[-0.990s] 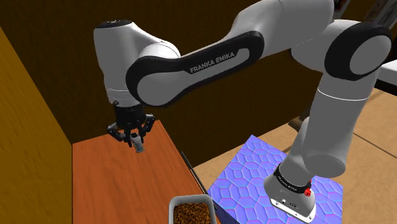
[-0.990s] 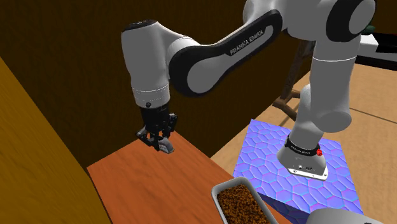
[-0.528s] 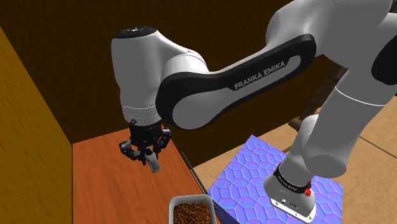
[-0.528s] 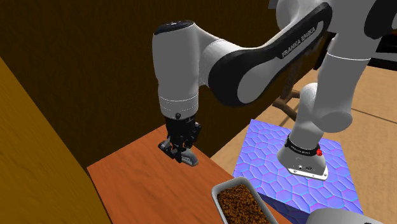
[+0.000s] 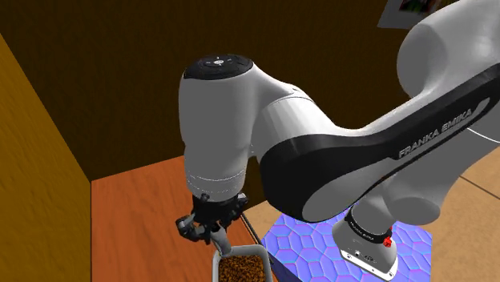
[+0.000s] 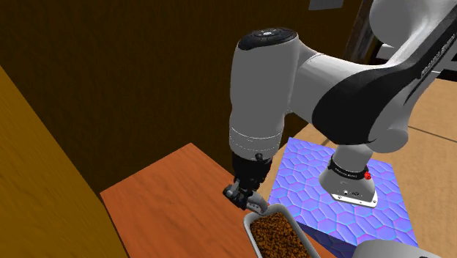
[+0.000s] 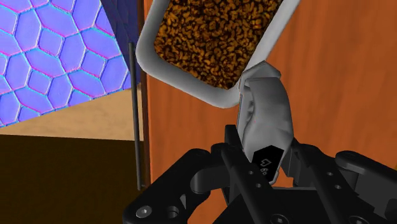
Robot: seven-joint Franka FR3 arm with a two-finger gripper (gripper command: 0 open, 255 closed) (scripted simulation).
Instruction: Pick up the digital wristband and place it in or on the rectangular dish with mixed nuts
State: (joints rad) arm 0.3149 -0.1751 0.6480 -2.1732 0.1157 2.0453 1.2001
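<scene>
A reddish-brown wooden tabletop (image 5: 132, 212) is seen set into a corner. Its far edge is backed by a dark brown wall (image 5: 120, 72). The edge at the shoulder view's left is met by an ochre wall (image 5: 32, 168). A tan floor (image 5: 473, 200) with faint seam lines is shown beyond the tabletop's opposite edge. A thin dark rod (image 7: 135, 114) is seen just beside that edge. A pale-framed picture (image 5: 405, 6) is partly seen high on the wall. The room is lit flatly and evenly.
</scene>
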